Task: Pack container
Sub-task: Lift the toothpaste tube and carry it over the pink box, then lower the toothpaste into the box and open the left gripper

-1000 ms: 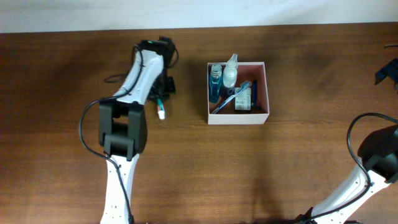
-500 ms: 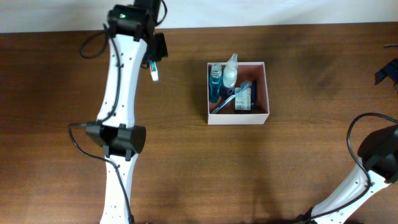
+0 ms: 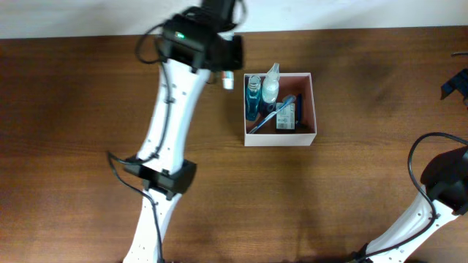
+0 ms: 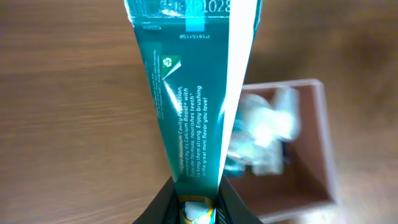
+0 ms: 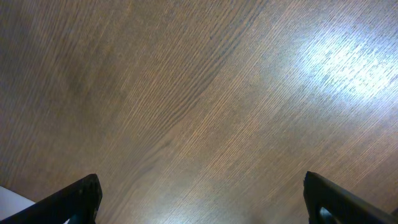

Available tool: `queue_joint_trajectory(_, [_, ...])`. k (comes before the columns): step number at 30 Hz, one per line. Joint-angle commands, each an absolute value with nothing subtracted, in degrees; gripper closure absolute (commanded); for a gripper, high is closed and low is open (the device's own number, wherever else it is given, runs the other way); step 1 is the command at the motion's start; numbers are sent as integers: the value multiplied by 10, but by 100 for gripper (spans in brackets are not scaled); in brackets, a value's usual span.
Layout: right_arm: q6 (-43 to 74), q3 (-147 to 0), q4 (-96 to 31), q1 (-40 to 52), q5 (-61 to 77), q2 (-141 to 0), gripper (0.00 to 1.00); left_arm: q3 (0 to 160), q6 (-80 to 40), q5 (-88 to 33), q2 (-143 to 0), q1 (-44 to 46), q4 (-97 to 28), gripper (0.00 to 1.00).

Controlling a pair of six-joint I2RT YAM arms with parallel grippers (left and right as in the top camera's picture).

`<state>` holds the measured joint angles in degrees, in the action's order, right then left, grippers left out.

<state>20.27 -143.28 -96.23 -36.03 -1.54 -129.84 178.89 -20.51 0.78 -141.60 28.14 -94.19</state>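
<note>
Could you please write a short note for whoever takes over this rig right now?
The left pincer is shut on the toothpaste tube, held beside the far left corner of the box, not yet over it.
The right pincer is open and empty, with only bare table in its view.
Done: the blue bottle, clear spray bottle, toothbrush and small packet are in the box.
Left: bring the tube over the box and release it inside.
</note>
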Motion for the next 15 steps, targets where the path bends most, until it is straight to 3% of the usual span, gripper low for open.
queue_joint_trajectory(1, [197,-1430,-962,-361,-24,-1303,1,1798,-182,10,-1396,316,-934,82])
queue_joint_trajectory(15, [197,-1430,-962,-361,-24,-1303,1,1785,-135,13,-1397,395,-914,82])
